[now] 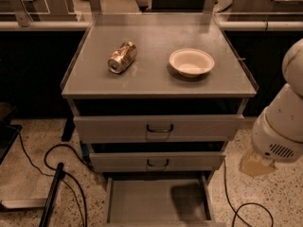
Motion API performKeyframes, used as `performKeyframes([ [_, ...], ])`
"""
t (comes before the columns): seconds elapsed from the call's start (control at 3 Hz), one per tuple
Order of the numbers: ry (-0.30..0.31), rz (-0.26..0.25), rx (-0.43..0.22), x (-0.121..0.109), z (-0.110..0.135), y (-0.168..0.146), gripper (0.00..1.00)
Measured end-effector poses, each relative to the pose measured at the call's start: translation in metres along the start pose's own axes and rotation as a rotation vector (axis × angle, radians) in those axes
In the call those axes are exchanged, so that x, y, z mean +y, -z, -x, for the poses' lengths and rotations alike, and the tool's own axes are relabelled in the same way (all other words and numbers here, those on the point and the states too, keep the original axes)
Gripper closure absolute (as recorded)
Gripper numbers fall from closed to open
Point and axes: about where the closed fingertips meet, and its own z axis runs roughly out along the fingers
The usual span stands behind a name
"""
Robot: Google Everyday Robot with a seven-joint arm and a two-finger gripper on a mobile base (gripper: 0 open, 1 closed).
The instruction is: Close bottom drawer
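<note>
Gripper [257,163]: tan, on the end of the white arm, hanging in the air right of the grey metal cabinet, about level with the middle grey drawer front [189,162]. Cannot tell whether it is open or closed. Nothing visibly held.

Bottom drawer [142,200], a shallow grey metal tray: down and left of the gripper, pulled well out, floor bare. Its front panel sits at the lower frame edge, handle not in view.

Risks, as judged:
- The drawer front lies below the gripper and nearer the viewer. A straight sideways sweep would meet the tray's right side wall and skew it instead of closing it
- Contact too high lands on the middle drawer front, just left of the gripper
- A push near one corner could rack the tray on its runners and jam it part-way
- Thin black cable [239,207] loops on the speckled floor right below the gripper and may snag during a low move

Room: open floor below and right of the gripper. The cabinet's right edge is near on the left. The crushed brass-coloured can [122,57] and the shallow white bowl [191,62] lie up-left on the cabinet top, well apart from any low path
</note>
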Motion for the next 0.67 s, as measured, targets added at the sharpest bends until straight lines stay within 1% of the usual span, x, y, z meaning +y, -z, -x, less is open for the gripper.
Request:
performKeyframes([
  [0.33,0.0,-0.003,-0.002,-0.001,0.001,0.001,1.0],
  [0.67,-0.06,0.058,-0.017,0.011,-0.005,-0.038,1.0],
])
